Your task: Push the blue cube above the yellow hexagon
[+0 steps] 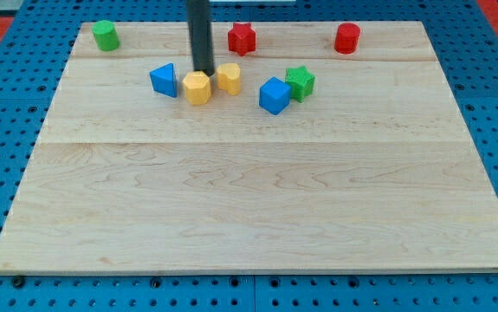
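The blue cube (pixel 274 95) sits on the wooden board, right of centre in the upper part of the view, touching the green star (pixel 300 82) at its upper right. The yellow hexagon (pixel 197 87) lies to the cube's left. My tip (pixel 203 69) is the lower end of the dark rod, just above the hexagon and between it and a second yellow block (pixel 229 78) of unclear shape. The tip is well left of the blue cube.
A blue triangular block (pixel 164 80) lies left of the hexagon. A green cylinder (pixel 105 35) sits at the top left. A red star-like block (pixel 242 38) and a red cylinder (pixel 346 38) sit along the top edge of the board (pixel 249 199).
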`<action>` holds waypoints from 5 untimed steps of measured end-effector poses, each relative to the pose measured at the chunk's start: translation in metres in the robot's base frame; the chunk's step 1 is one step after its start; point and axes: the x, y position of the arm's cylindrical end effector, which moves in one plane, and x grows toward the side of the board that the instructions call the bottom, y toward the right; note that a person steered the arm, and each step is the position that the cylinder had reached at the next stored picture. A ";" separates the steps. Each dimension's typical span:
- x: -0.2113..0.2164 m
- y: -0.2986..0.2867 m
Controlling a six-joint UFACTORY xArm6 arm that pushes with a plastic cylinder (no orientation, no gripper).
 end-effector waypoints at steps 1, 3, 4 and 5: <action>0.033 -0.012; 0.121 0.117; 0.110 0.189; 0.044 0.181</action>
